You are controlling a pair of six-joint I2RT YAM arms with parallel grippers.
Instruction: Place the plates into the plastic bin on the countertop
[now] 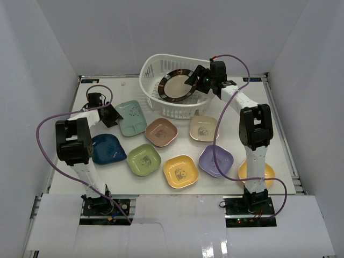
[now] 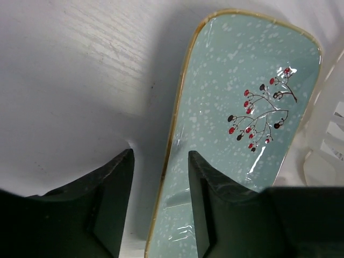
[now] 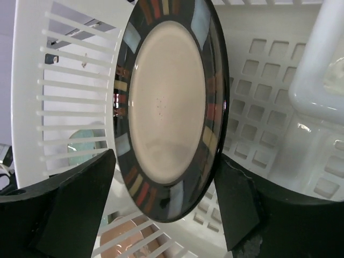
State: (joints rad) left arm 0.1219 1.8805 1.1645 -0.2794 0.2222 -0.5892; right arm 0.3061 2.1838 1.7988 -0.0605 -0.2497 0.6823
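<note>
Left end effector (image 2: 160,155): standing partly open, empty, straddling the near rim of the mint tray (image 2: 242,80).
Tray axis: running straight away from it, flat on the surface (image 2: 70,80).
Right end effector (image 3: 164,161): gaping wide around the black plate (image 3: 166,102), gripping nothing.
Plate: leaning inside the bin (image 3: 32,80).
Top and left wrist views: showing the bin lying beyond the tray, rightward.

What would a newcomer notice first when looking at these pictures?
First, the white plastic bin at the far side of the countertop, with a round black striped-rim plate inside it and the right gripper open on either side of that plate. Next, the small coloured dishes spread in front of the bin. At the left, the left gripper straddles the rim of a mint-green tray.
</note>
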